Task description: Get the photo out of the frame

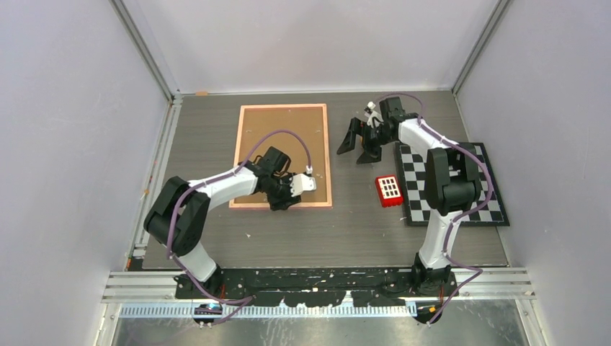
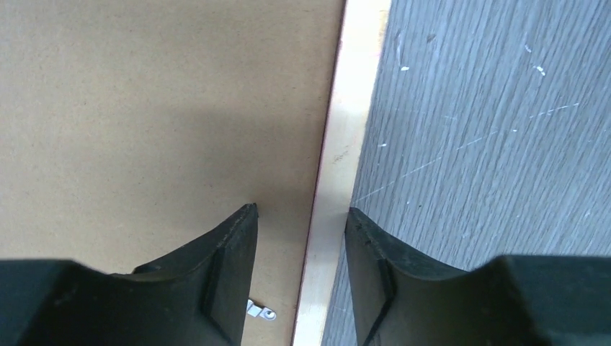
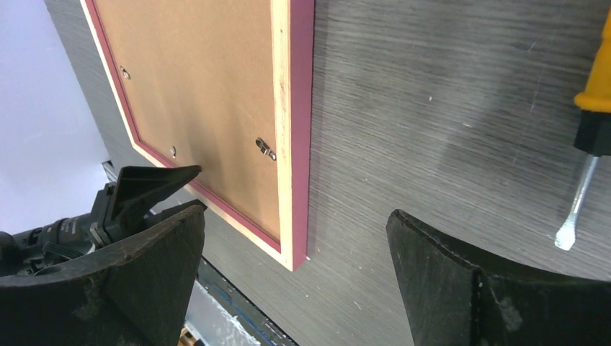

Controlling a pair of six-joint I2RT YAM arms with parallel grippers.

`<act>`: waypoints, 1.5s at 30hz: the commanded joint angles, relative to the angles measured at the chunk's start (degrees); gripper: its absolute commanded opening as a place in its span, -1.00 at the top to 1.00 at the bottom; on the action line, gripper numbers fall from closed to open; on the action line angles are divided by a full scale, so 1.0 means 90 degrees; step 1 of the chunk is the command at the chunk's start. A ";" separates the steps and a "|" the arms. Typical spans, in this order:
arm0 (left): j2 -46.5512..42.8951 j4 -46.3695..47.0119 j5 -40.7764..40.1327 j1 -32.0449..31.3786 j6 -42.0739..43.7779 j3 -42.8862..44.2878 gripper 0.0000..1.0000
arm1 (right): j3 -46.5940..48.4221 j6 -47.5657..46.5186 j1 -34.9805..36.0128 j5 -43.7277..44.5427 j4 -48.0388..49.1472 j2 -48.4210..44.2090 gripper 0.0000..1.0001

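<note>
The frame (image 1: 283, 109) lies face down on the table with its brown back panel (image 1: 288, 133) up and a thin pink border around it. The photo is hidden under that panel. My left gripper (image 1: 281, 200) is down at the frame's near border. In the left wrist view the left gripper (image 2: 301, 210) straddles the pale border (image 2: 347, 122), one finger over the panel (image 2: 144, 108) and the other on the table side. A gap shows beside a small metal clip (image 2: 261, 311). My right gripper (image 1: 360, 144) hangs open right of the frame, holding nothing.
A red block with white squares (image 1: 389, 191) and a black-and-white checkerboard (image 1: 454, 187) lie at the right. A yellow-handled screwdriver (image 3: 594, 94) lies by the right gripper (image 3: 295, 216). More clips (image 3: 266, 148) sit along the panel's edge. Walls close in on three sides.
</note>
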 commanded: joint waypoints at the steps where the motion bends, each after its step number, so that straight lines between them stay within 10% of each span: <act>1: 0.0267 0.0117 0.0120 -0.0186 0.0178 0.0242 0.16 | -0.0153 0.0442 0.0093 -0.0232 0.0324 0.0110 -0.99; 9: 0.0456 -0.0322 0.0236 -0.0276 -0.0507 0.0761 1.00 | -0.0307 0.0669 0.0265 -0.0231 0.0345 0.0415 -0.90; 45: -0.0669 0.0939 0.1322 0.0105 -0.2663 0.1067 1.00 | -0.0499 0.1442 0.0320 -0.3057 0.0742 0.1209 -0.35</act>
